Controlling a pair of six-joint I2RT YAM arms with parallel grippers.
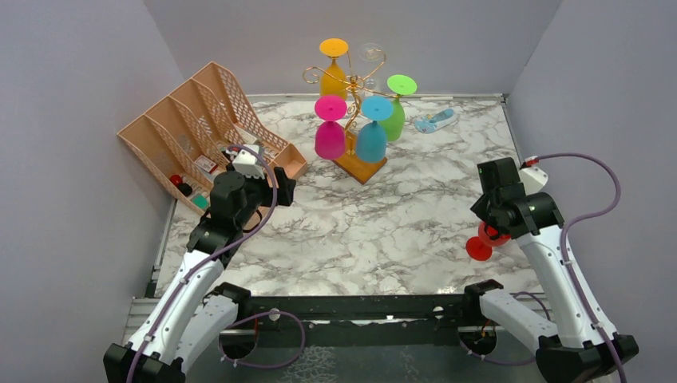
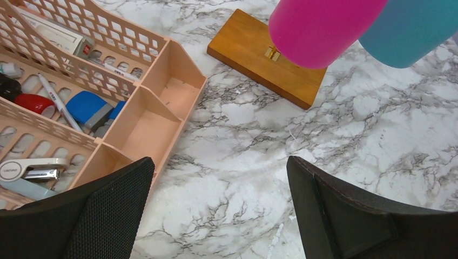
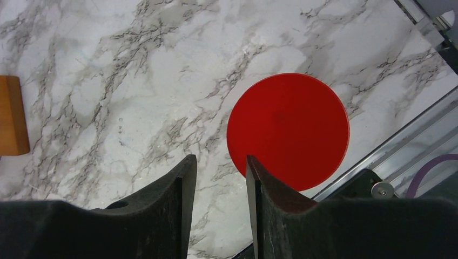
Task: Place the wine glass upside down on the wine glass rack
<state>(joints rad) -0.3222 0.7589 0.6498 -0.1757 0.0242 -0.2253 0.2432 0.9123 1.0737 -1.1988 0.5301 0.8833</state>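
**One red glass at the near edge, rack crowded**

Right end effector (image 3: 220,162) is hovering over the near-right worktop (image 1: 383,223), fingers part open. The gap is showing marble and a sliver of the red foot, so it isn't pinching anything yet. Red wine glass (image 3: 288,131) is showing its foot just past the fingertips, just short of the edge rail (image 3: 378,156). Left end effector (image 2: 220,167) is hanging spread wide, empty, beside the peach organiser (image 1: 199,120). Far back, the wine glass rack (image 1: 362,167) is carrying five glasses.

Risks: a weak hold dropping the glass off the edge, or its bowl knocking the pink glass (image 1: 330,128) or blue glass (image 1: 372,132) going in.
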